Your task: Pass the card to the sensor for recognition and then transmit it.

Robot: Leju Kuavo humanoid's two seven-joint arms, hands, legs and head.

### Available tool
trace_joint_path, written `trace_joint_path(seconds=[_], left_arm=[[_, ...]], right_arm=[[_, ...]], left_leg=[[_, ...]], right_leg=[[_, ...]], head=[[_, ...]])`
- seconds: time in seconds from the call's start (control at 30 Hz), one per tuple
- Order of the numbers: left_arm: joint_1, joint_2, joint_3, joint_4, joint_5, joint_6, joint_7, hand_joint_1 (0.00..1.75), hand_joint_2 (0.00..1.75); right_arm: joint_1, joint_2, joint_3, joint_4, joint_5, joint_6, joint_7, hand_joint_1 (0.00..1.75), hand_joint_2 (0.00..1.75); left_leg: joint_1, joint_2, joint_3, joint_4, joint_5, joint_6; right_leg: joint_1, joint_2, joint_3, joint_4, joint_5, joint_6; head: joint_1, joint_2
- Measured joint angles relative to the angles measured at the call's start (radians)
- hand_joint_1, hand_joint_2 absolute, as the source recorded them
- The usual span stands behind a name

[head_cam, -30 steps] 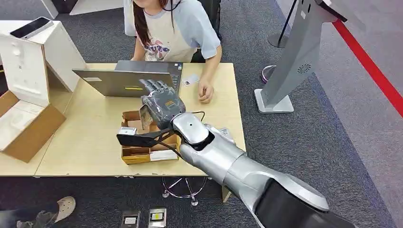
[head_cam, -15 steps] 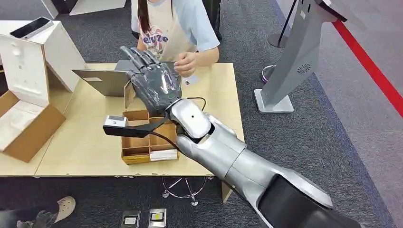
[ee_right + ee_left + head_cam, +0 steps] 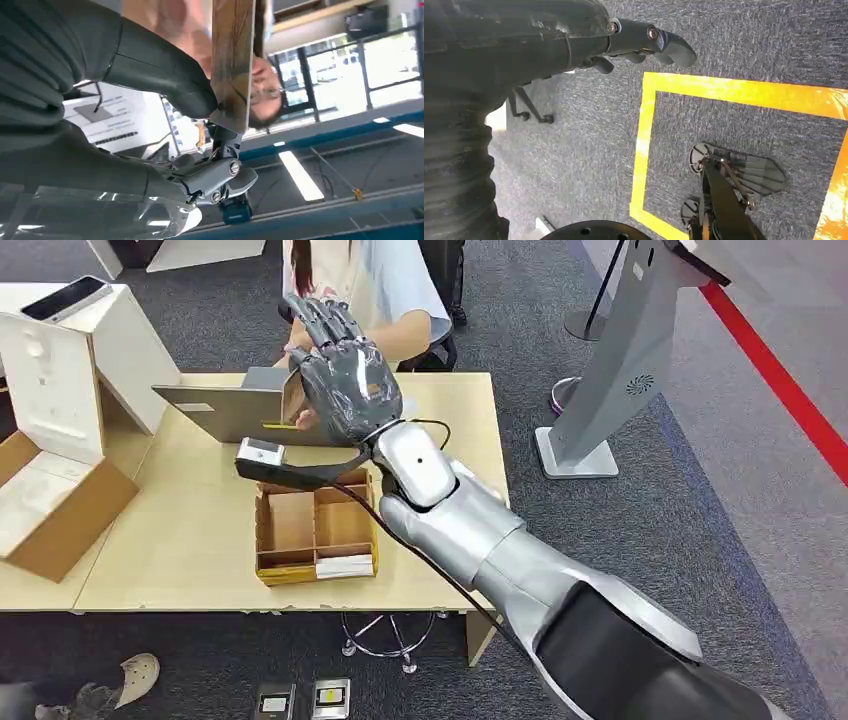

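Observation:
My right hand (image 3: 345,375) is raised above the far edge of the table (image 3: 190,540), palm turned toward the person (image 3: 395,285) seated behind it. It pinches a tan card (image 3: 292,397) between the thumb and fingers; in the right wrist view the card (image 3: 231,60) stands edge-on against the thumb (image 3: 190,97). The person's hand (image 3: 305,420) is just below the card, over the laptop (image 3: 225,412). My left hand (image 3: 644,42) hangs at my side over the carpet, holding nothing.
A wooden compartment box (image 3: 315,530) sits on the table under my right forearm. Cardboard and white boxes (image 3: 55,470) crowd the table's left end, with a phone (image 3: 65,297) on top. A grey kiosk stand (image 3: 620,370) rises on the right.
My right hand has lifted out of the wooden box with the card and swung up toward the person. The person's hand has left the table's right side and come under the card.

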Motion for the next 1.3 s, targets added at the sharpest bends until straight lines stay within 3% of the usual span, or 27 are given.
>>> trace_joint_path(seconds=[0.27,0.53,0.57,0.6,0.9,1.07,1.3], left_arm=[[0.000,0.000,-0.013,0.000,-0.009,0.000,0.000,0.00,1.75],[0.000,0.000,-0.018,0.000,-0.009,-0.001,0.000,0.00,1.75],[0.000,0.000,-0.018,0.000,-0.006,0.000,0.000,0.00,1.75],[0.000,0.000,-0.018,0.000,-0.005,0.000,0.000,0.00,1.75],[0.000,0.000,-0.018,0.000,0.007,0.002,0.000,0.00,1.75],[0.000,0.000,-0.018,0.000,0.007,0.000,0.000,0.00,1.75],[0.000,0.000,-0.018,0.000,0.011,-0.007,0.000,0.00,1.75]], right_arm=[[-0.025,-0.028,0.006,0.096,0.077,0.056,0.102,1.75,1.75],[-0.034,-0.074,0.013,0.147,0.094,0.080,0.131,1.75,1.75],[-0.034,-0.077,0.013,0.150,0.094,0.080,0.132,0.77,1.75],[-0.035,-0.079,0.013,0.153,0.094,0.081,0.131,0.00,1.75],[-0.035,-0.085,0.013,0.166,0.058,0.069,0.098,0.00,1.75],[-0.033,-0.079,0.013,0.170,-0.002,0.017,0.048,0.00,1.75],[0.015,-0.073,0.001,0.109,-0.225,-0.066,-0.106,0.00,1.75]], left_leg=[[0.000,0.000,0.000,0.000,0.000,0.000],[0.000,0.000,0.000,0.000,0.000,0.000],[0.000,0.000,0.000,0.000,0.000,0.000],[0.000,0.000,0.000,0.000,0.000,0.000],[0.000,0.000,0.000,0.000,0.000,0.000],[0.000,0.000,0.000,0.000,0.000,0.000],[0.000,0.000,0.000,0.000,0.000,0.000]], right_leg=[[0.000,0.000,0.000,0.000,0.000,0.000],[0.000,0.000,0.000,0.000,0.001,0.000],[0.000,0.000,0.000,0.000,0.001,0.000],[0.000,0.000,0.000,0.000,0.001,0.000],[0.000,0.000,0.000,0.000,0.001,0.000],[0.000,0.000,0.000,0.000,0.001,0.000],[0.000,0.000,0.000,0.000,0.001,0.000]], head=[[0.000,0.000],[0.000,0.000],[0.000,0.000],[0.000,0.000],[0.000,0.000],[0.000,0.000],[0.000,0.000]])
